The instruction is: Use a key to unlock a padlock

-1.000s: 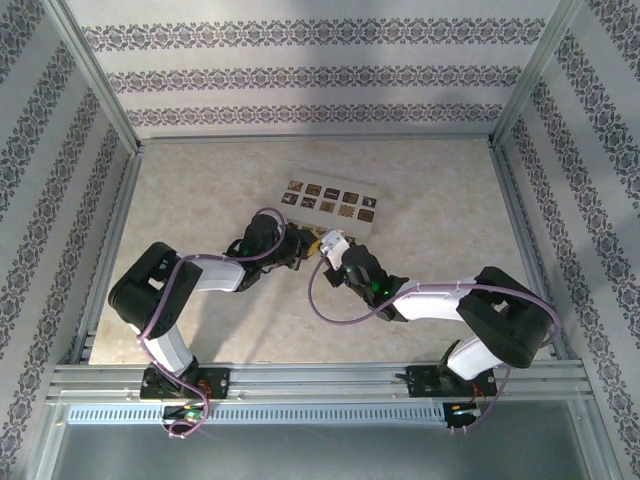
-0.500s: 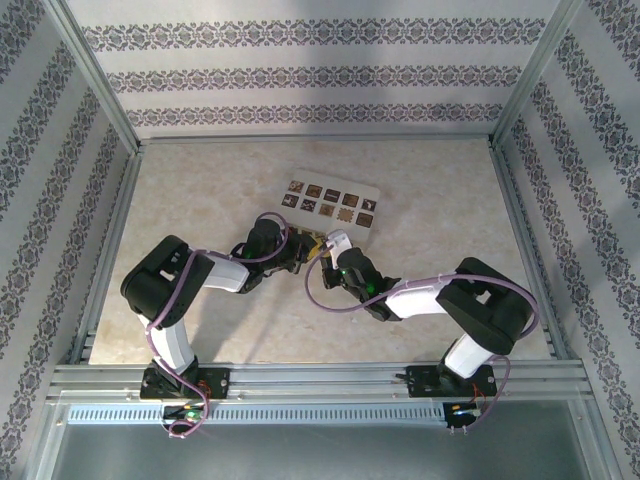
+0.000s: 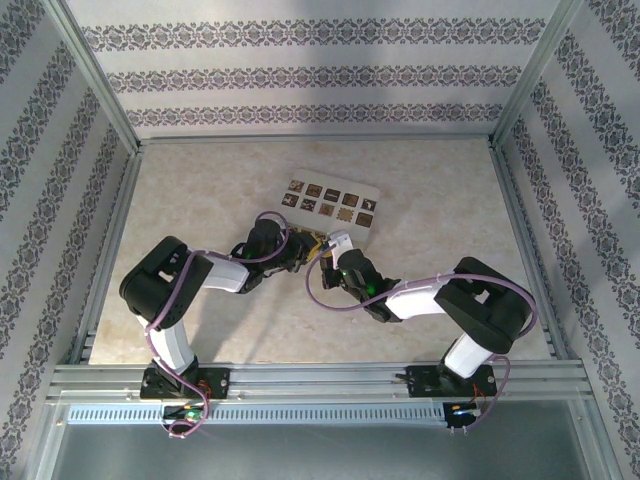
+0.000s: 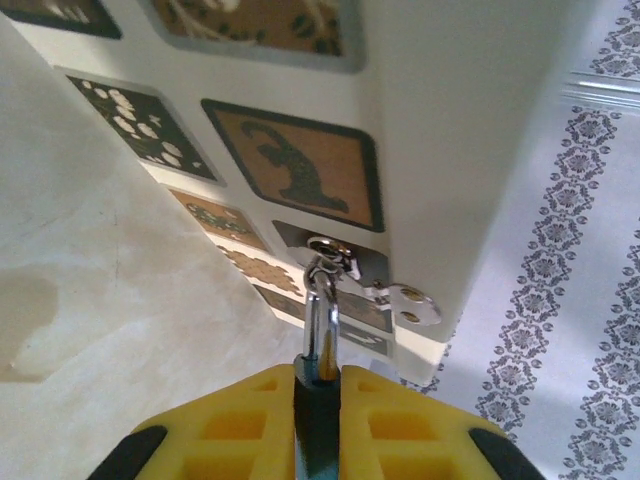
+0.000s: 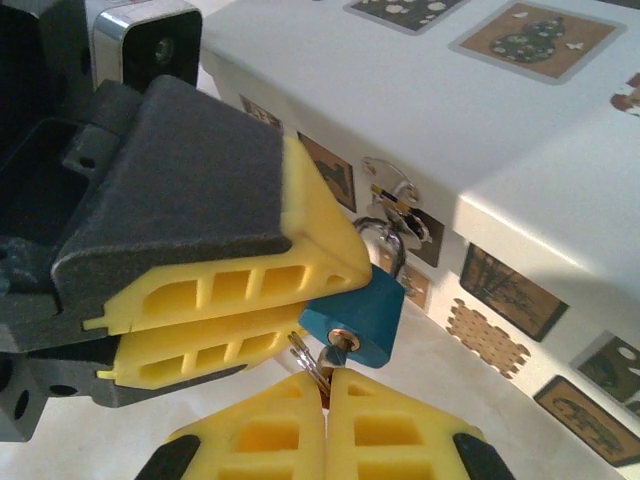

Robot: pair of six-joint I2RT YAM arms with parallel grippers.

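The left arm [image 3: 215, 272] and right arm [image 3: 425, 297] each fold at a raised elbow and reach inward, wrists low, so their grippers meet tip to tip. The left gripper [image 4: 318, 375] pinches the padlock [image 5: 362, 318] between its yellow fingers. The right gripper [image 5: 325, 378] has its fingers pressed together on the key [image 5: 335, 355].

This is a robotics lab test cell. A beige marbled tabletop [image 3: 200, 180] is boxed in by bare aluminium-profile posts [image 3: 95, 75] and panels of grey-striped floral wallpaper [image 3: 320, 75]. One black-and-white robot arm [image 3: 170, 300] and its twin [image 3: 480, 310] are bolted to a ribbed aluminium rail [image 3: 320, 380] at the near edge, with purple cables [image 3: 309, 290] looping along them.
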